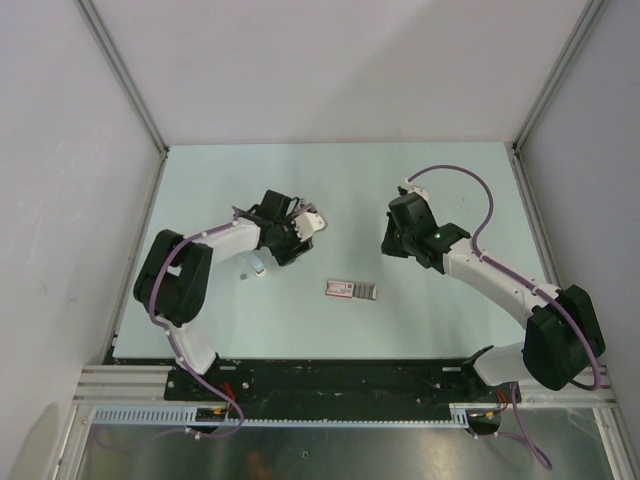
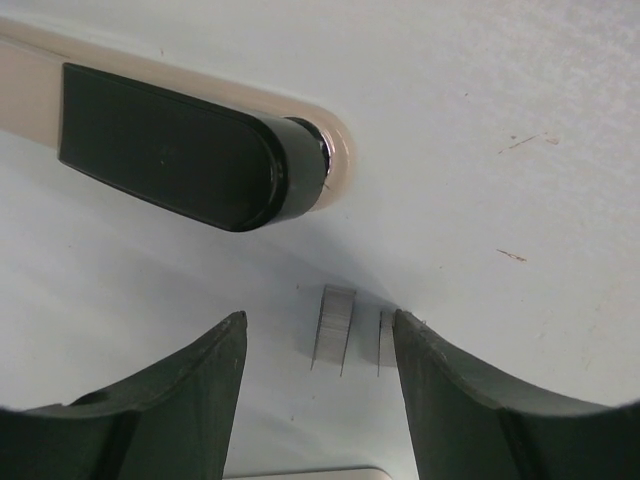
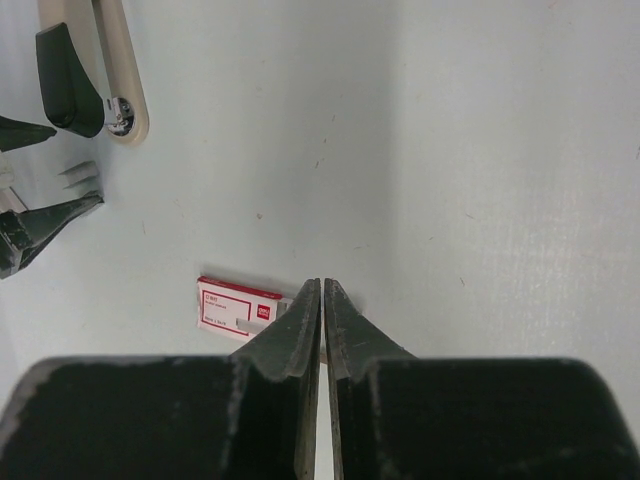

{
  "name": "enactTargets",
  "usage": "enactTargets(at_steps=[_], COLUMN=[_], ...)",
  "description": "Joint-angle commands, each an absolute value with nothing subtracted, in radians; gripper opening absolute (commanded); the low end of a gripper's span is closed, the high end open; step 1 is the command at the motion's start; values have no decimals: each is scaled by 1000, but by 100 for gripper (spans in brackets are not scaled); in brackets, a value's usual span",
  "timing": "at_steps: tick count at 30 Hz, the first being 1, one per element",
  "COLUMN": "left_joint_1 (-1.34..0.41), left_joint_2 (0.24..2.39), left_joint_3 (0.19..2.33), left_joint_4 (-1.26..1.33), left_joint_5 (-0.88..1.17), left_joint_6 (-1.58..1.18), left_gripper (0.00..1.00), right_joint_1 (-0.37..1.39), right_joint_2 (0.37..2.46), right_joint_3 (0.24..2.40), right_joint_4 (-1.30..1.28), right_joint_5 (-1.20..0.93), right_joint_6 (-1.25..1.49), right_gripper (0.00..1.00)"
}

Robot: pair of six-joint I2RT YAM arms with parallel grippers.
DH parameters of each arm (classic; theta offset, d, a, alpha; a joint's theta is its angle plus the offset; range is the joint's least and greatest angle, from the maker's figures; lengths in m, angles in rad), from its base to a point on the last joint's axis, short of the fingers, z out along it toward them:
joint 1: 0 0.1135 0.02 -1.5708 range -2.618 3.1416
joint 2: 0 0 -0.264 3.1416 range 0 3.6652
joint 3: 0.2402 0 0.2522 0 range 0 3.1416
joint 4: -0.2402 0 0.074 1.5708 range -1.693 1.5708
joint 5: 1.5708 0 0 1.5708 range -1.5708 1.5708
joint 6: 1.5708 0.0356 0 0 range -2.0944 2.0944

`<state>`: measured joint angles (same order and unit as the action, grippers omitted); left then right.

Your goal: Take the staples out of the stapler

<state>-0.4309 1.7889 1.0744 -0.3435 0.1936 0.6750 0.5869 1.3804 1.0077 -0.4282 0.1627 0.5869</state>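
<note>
The stapler point(image 2: 190, 150), cream with a black part, lies on the table just beyond my left gripper point(image 2: 319, 316). That gripper is open and low over the table. A short grey strip of staples point(image 2: 335, 332) and a thinner sliver point(image 2: 381, 342) lie loose on the surface between its fingers, the sliver close to the right finger point(image 2: 470, 400). From above, the left gripper point(image 1: 292, 234) is beside the stapler point(image 1: 312, 218). My right gripper point(image 3: 322, 287) is shut with nothing in it, and hangs over the table's middle point(image 1: 388, 247). The right wrist view also takes in the stapler point(image 3: 95, 70) and staples point(image 3: 78, 178).
A red and white staple box point(image 1: 352, 290) lies near the table's centre, just behind my right fingertips in the right wrist view point(image 3: 238, 310). A small pale tube point(image 1: 256, 265) sits beside the left arm. Grey walls enclose the table on three sides.
</note>
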Motion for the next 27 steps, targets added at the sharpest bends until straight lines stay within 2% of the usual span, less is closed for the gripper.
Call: enactTargets(at_steps=[1, 18, 27], left_joint_1=[-432, -576, -573], left_joint_2=[1757, 1618, 1562], left_joint_3=[1013, 848, 982], left_joint_4=[-381, -387, -468], left_joint_5=[184, 183, 178], left_joint_6=[707, 689, 706], left_gripper=[66, 70, 78], right_joint_1=[582, 583, 582], right_joint_2=[1370, 1364, 1357], right_joint_3=[1003, 1002, 1003], right_joint_4=[-418, -424, -416], right_joint_5=[165, 161, 147], right_joint_6=[586, 594, 590], right_gripper=[9, 9, 9])
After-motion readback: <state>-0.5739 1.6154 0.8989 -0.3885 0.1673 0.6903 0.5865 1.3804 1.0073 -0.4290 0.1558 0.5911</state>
